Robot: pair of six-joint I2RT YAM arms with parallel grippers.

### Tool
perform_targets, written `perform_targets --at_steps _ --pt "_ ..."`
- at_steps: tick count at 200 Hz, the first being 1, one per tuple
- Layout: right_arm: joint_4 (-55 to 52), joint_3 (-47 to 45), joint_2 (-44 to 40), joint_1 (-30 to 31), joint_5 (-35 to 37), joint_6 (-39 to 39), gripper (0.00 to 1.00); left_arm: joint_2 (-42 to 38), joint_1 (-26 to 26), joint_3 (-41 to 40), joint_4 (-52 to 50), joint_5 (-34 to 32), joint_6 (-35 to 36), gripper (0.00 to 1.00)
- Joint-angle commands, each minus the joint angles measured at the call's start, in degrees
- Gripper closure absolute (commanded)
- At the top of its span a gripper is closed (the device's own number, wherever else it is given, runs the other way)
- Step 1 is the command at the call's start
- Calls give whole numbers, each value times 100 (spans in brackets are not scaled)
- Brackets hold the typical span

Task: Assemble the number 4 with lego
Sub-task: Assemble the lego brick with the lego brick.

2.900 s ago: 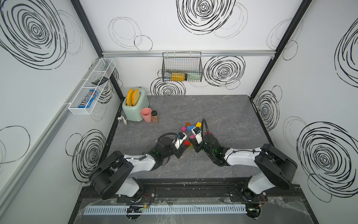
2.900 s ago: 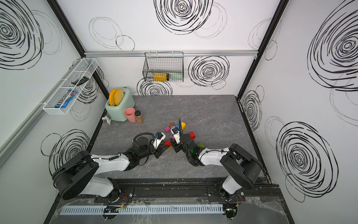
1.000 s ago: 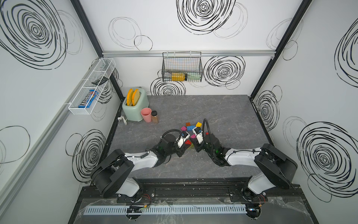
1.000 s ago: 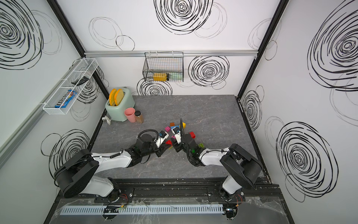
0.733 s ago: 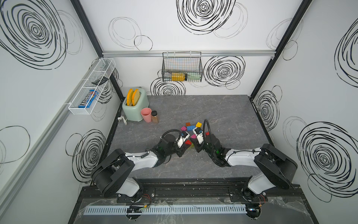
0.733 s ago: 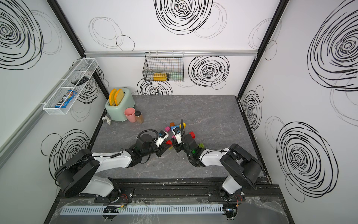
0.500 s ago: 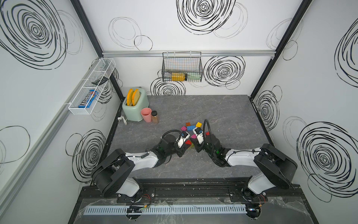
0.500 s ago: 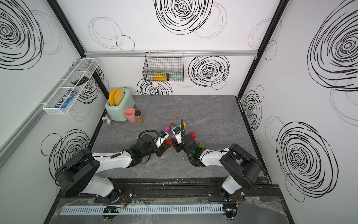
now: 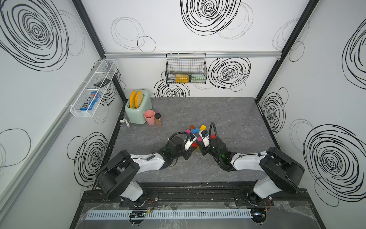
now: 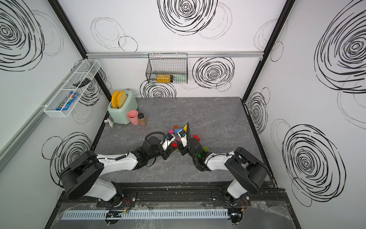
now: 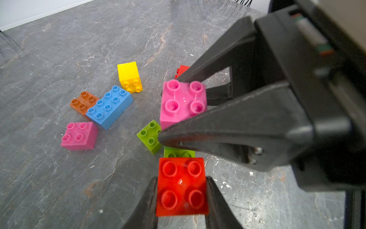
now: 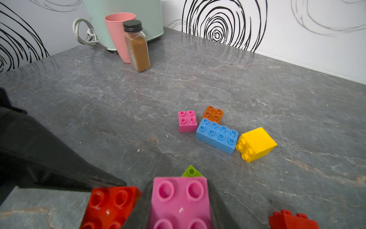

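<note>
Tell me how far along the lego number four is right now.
Done: nothing that shows; no two bricks look joined. In hand: the left tool grips a red brick and the right tool a pink brick, close together. Left: the whole figure. A blue long brick, a tipped yellow brick, an orange brick, a second pink brick and a lime brick lie loose.

Only one piece of writing can be read. It stands on the blue packet (image 9: 88,101) that lies in the white wire shelf (image 9: 81,113) on the left wall. In both top views the packet (image 10: 66,101) carries large white letters on a dark band along its length. They read as "m&m's", though they are small and a little blurred. The finer print around this name is too small to read.
</note>
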Motion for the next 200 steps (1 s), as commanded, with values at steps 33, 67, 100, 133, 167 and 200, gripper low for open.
perform_targets --at_steps 33,67,100,133,167,200 --pt "-1433 -365 360 87 -321 144 100 315 71 -127 -1020 112 -166 100" --pt "-1415 -372 335 29 -298 157 100 61 198 271 -982 505 -89 42" --pt "-1423 -398 252 -72 -308 169 100 -293 375 -22 -43 1102 -199 17" --pt "-1406 -399 250 -77 -338 170 100 -403 418 -470 901 1067 146 16" --pt "-1383 -398 281 -68 -366 140 100 -72 545 -926 2287 920 197 20" --pt "-1386 -399 292 -55 -331 101 100 297 563 -1045 3153 1063 83 23"
